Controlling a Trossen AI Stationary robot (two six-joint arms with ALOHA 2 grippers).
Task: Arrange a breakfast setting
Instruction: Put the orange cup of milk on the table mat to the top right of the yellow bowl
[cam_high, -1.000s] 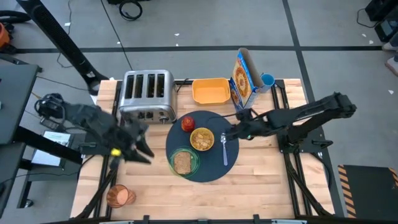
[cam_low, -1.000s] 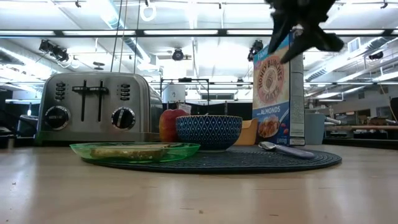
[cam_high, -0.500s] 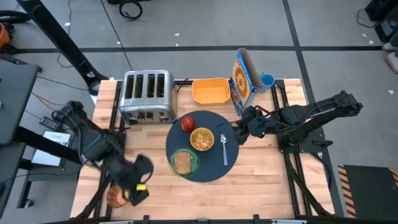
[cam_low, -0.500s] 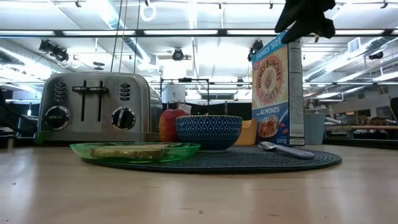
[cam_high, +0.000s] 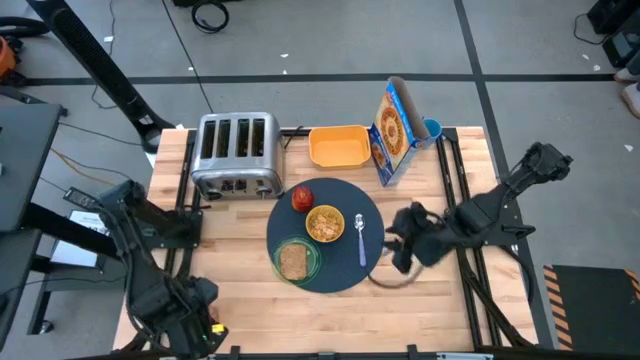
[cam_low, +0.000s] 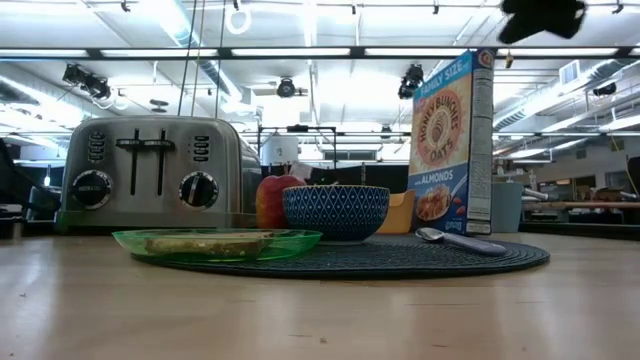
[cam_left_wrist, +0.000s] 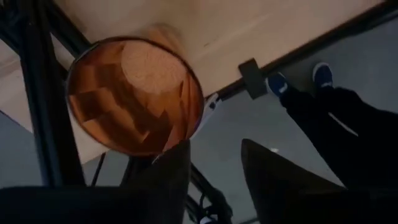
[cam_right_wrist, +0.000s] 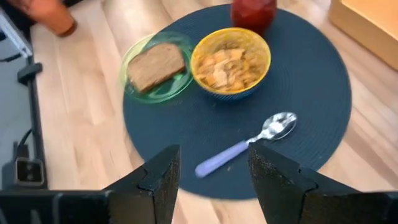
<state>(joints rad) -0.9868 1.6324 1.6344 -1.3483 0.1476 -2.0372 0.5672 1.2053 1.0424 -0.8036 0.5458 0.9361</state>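
Note:
The dark blue-grey round mat (cam_high: 340, 265) lies mid-table. On it are a green plate (cam_high: 294, 260) with the toast (cam_high: 292, 261), the cereal bowl (cam_high: 325, 223), the red apple (cam_high: 302, 198) and the pale spoon (cam_high: 361, 240). The amber cup (cam_left_wrist: 134, 93) stands upright at the table's near left corner. My left gripper (cam_left_wrist: 214, 149) hangs open over that corner, pointing down, with the cup just past one fingertip and nothing between the fingers. In the high view the left arm (cam_high: 195, 325) hides the cup. My right gripper (cam_right_wrist: 211, 165) is open above the mat's right edge (cam_high: 405, 240).
At the far side stand a steel toaster (cam_high: 237, 155), an orange container (cam_high: 338, 146), a cereal box (cam_high: 392, 130) and a blue cup (cam_high: 430, 128). A person's shoes (cam_left_wrist: 298, 81) show on the floor past the table's near edge. Bare wood lies between cup and mat.
My left gripper has swung from beside the toaster toward the table's near left corner, sinking and rolling until it points down over the amber cup. My right gripper has drawn back from over the mat toward the table's right and near edges.

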